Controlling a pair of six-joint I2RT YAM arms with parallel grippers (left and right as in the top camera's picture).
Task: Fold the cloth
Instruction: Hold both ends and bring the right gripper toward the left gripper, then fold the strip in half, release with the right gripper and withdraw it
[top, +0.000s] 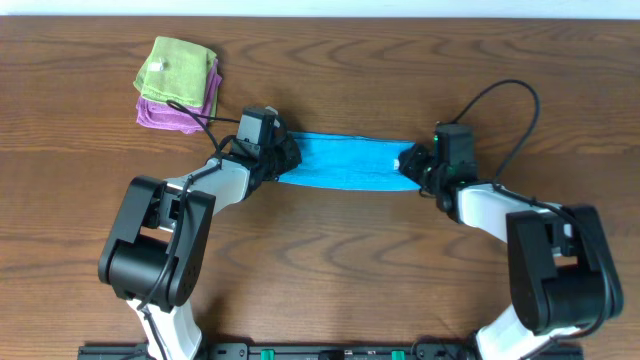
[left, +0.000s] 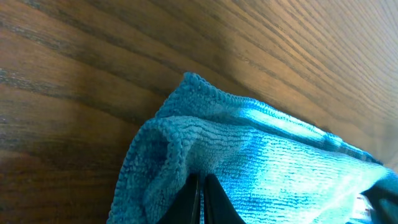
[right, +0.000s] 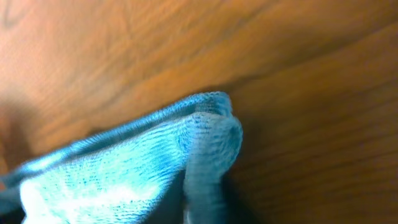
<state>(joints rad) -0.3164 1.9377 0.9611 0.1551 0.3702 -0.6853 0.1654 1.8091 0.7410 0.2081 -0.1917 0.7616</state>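
A blue cloth (top: 345, 161) is stretched in a narrow band across the middle of the table between my two grippers. My left gripper (top: 281, 157) is shut on its left end; in the left wrist view the black fingers (left: 203, 199) pinch the bunched blue cloth (left: 249, 155). My right gripper (top: 413, 163) is closing on its right end; in the right wrist view the blue cloth (right: 124, 168) wraps over the fingers (right: 202, 199), which are mostly hidden by a fold.
A folded green cloth (top: 178, 66) lies on a folded purple cloth (top: 175, 110) at the back left of the wooden table (top: 400, 270). Black cables loop behind both wrists.
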